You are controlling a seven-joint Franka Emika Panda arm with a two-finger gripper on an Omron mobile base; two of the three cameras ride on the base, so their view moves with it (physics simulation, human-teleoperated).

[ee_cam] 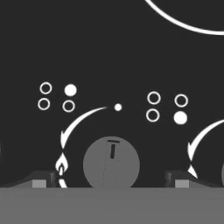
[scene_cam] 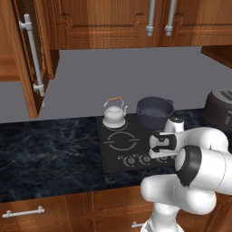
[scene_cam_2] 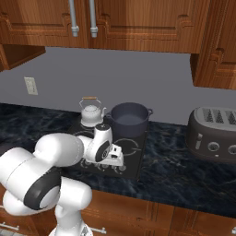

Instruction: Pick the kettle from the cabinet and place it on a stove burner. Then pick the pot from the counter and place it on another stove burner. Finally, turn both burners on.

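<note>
Kettle [scene_cam: 113, 114] and pot [scene_cam: 155, 111] sit on the rear burners while the hand [ee_cam: 111, 177], fingers apart, straddles a knob [ee_cam: 111, 164].

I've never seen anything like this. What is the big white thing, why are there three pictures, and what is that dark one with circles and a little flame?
The white thing is a robot arm in a simulated kitchen. Two pictures come from cameras behind it, to its left and right. They show a black marble counter with a flat cooktop. A small silver kettle and a dark grey pot stand on its back burners, and a toaster sits off to the side. One cabinet door hangs open.

The dark picture comes from a camera on the hand, looking down at the cooktop's controls. The grey disc is a knob, with markings showing which burner it runs. The gripper is open with the knob between its fingertips, holding nothing.
</note>
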